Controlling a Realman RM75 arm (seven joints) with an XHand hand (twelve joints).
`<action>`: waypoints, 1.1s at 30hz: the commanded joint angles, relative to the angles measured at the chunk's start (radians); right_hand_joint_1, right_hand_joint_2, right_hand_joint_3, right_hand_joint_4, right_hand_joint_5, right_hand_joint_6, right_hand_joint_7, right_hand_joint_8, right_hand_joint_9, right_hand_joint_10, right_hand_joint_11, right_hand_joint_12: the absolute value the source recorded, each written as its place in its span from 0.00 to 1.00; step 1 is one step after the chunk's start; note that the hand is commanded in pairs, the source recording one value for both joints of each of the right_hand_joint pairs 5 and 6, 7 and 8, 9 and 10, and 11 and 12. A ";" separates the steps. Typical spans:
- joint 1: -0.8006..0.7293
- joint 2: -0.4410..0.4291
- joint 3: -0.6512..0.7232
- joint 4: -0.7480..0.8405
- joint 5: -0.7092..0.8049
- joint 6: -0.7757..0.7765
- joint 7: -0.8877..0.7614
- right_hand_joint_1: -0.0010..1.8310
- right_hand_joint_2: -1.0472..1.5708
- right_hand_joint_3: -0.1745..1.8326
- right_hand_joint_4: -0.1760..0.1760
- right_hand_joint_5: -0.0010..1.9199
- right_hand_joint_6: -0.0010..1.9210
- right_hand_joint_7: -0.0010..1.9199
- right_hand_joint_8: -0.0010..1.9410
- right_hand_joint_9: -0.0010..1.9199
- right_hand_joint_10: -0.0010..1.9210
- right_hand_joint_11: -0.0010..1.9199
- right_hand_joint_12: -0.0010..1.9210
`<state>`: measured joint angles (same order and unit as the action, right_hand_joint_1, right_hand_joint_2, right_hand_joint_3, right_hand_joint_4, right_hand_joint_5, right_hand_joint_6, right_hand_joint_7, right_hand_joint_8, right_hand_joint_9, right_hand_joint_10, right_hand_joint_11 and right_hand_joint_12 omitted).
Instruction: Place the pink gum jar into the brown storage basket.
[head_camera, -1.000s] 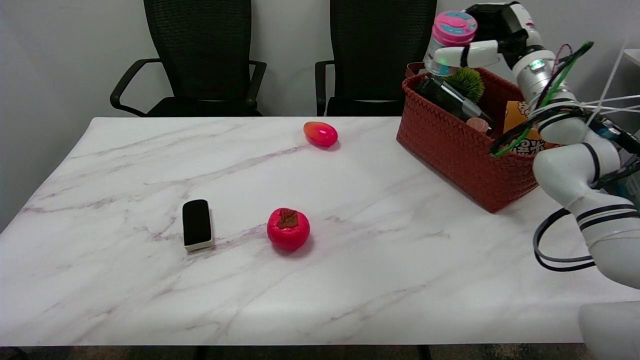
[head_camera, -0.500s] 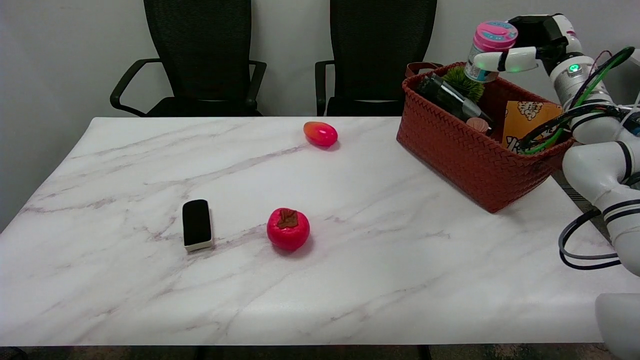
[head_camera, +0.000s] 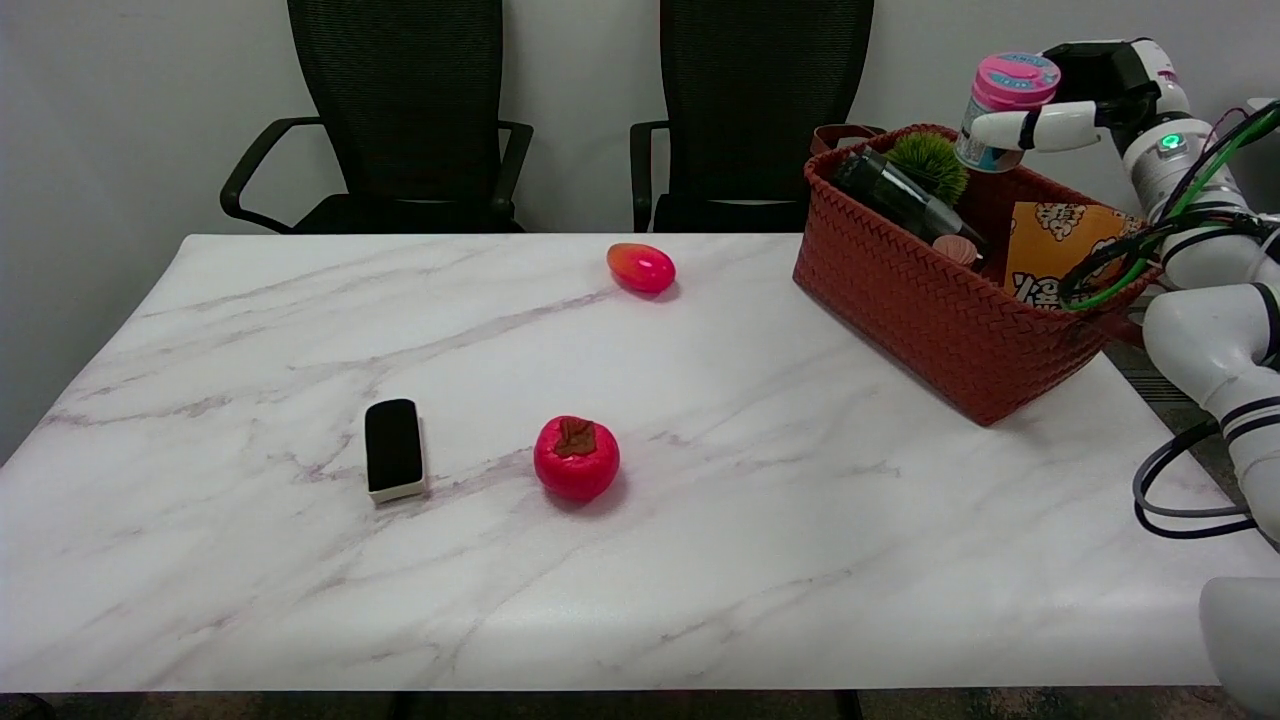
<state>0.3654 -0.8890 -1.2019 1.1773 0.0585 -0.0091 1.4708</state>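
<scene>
**Stock on the counter, jar at the drop point**

Near: black eraser (head_camera: 394, 447); red persimmon (head_camera: 576, 457). Far edge: mango (head_camera: 641, 267). Far right: brown storage basket (head_camera: 920, 300), partly filled. Above its far rim: pink gum jar (head_camera: 1003, 108), upright, grasped by your robot hand (head_camera: 1075, 95). Step in hand: carry over the basket. Next: you lower into a free spot, then let go.

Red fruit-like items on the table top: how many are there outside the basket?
2. A red persimmon-like fruit sits near the table's middle, right of the black eraser. A pink-red egg-shaped fruit lies near the far edge, left of the brown basket. The basket's contents may hide more.
</scene>
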 joint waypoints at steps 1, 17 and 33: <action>0.002 0.010 0.011 -0.030 -0.009 0.004 -0.002 0.77 0.80 0.37 0.50 0.55 0.55 0.65 0.64 0.65 0.65 0.54 0.54; -0.005 0.010 0.008 -0.041 -0.009 0.025 -0.002 0.77 0.80 0.37 0.50 0.55 0.55 0.65 0.64 0.65 0.65 0.54 0.54; -0.003 0.006 -0.063 -0.132 -0.002 0.074 0.005 0.76 0.76 0.40 0.50 0.54 0.54 0.64 0.63 0.65 0.64 0.54 0.54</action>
<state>0.3607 -0.8805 -1.2120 1.1187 0.0514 0.0239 1.4691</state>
